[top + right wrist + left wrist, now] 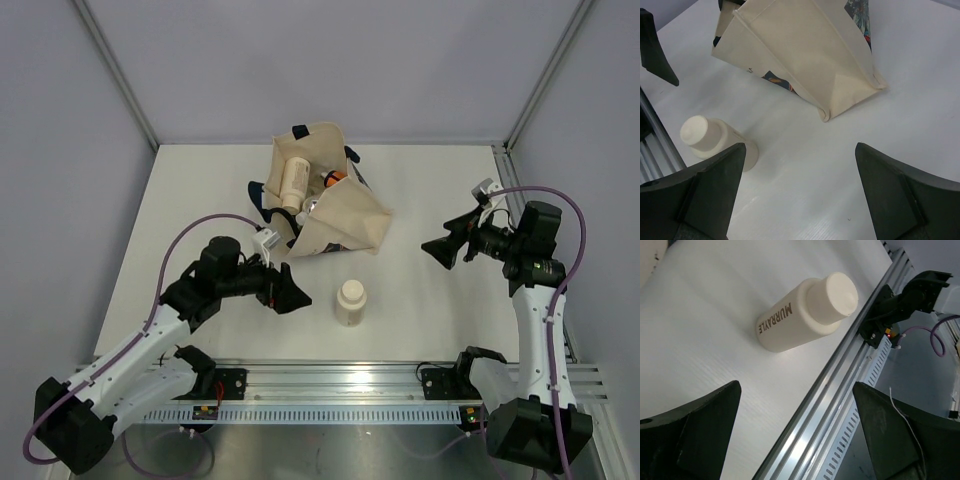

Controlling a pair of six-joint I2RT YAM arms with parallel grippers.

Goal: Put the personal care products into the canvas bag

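Note:
A cream-white bottle [350, 302] stands upright on the table in front of the canvas bag [345, 220]; it also shows in the left wrist view [800, 315] and the right wrist view [715, 141]. The bag lies open toward the back and holds a cream bottle [294, 180], a small orange bottle [334, 179] and a silver one [311, 205]. My left gripper [290, 292] is open and empty, just left of the standing bottle. My right gripper [445, 248] is open and empty, right of the bag [805, 55].
The aluminium rail [340, 380] runs along the table's near edge, close in front of the standing bottle. Frame posts stand at the back corners. The right arm's base [905, 297] sits on the rail.

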